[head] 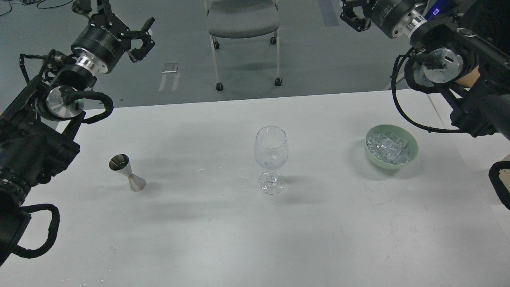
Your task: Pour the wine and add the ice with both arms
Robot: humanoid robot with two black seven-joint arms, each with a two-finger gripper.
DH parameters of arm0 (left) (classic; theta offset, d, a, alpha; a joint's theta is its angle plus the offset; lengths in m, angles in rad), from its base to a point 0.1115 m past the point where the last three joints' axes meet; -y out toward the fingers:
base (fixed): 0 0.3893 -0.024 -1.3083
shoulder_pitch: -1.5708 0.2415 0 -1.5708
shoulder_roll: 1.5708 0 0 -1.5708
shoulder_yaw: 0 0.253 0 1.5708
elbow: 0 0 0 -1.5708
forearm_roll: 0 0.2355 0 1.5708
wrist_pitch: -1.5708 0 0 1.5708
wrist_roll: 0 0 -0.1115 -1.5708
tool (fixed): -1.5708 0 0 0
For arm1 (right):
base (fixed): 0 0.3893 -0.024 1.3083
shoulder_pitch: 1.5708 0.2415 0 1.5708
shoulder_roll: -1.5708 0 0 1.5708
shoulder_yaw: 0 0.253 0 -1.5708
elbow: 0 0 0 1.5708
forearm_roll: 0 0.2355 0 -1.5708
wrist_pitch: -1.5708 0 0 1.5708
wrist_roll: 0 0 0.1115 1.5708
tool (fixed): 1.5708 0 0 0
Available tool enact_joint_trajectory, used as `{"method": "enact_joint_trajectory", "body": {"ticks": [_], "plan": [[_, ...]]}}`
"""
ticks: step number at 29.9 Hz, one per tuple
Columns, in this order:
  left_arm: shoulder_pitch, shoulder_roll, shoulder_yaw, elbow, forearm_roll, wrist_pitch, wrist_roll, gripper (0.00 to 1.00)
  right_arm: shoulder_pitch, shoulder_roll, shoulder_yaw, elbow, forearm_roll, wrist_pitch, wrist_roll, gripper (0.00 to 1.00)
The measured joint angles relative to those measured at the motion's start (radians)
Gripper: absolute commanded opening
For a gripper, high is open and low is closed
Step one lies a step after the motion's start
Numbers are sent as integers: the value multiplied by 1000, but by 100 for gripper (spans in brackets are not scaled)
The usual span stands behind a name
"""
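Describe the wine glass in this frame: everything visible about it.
The wine glass is clear and colourless, with a rounded bowl, short stem and round foot. It stands upright near the middle of the white table, touching only the tabletop. It looks empty: no wine or ice visible inside. The metal jigger stands to its left, the green bowl to its right, both apart from it.

arms (59, 99): black | silver rings, discs | looping black cables
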Motion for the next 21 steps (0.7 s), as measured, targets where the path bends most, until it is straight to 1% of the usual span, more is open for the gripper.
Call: {"method": "enact_joint_trajectory", "body": {"ticks": [2, 5, 9, 11, 15, 18, 21], "plan": [[10, 14, 0, -33, -29, 0, 21, 99, 0, 0, -1, 0, 0, -1, 0, 100], [58, 76, 2, -106, -93, 0, 73, 99, 0, -1, -3, 0, -2, -3, -4, 100], [142, 196, 3, -255, -188, 3, 160, 98, -1, 0, -3, -1, -3, -3, -6, 100], [200, 258, 2, -343, -241, 25, 188, 98, -2, 3, -4, -1, -5, -4, -6, 100], [348, 382, -44, -512, -344, 71, 203, 98, -4, 6, -5, -1, -6, -4, -6, 100], [515, 454, -148, -649, -414, 124, 204, 98, -11, 7, -5, -2, -9, -4, -6, 100], [673, 483, -256, -755, -481, 199, 213, 98, -18, 9, -5, -2, -11, -4, -6, 100]]}}
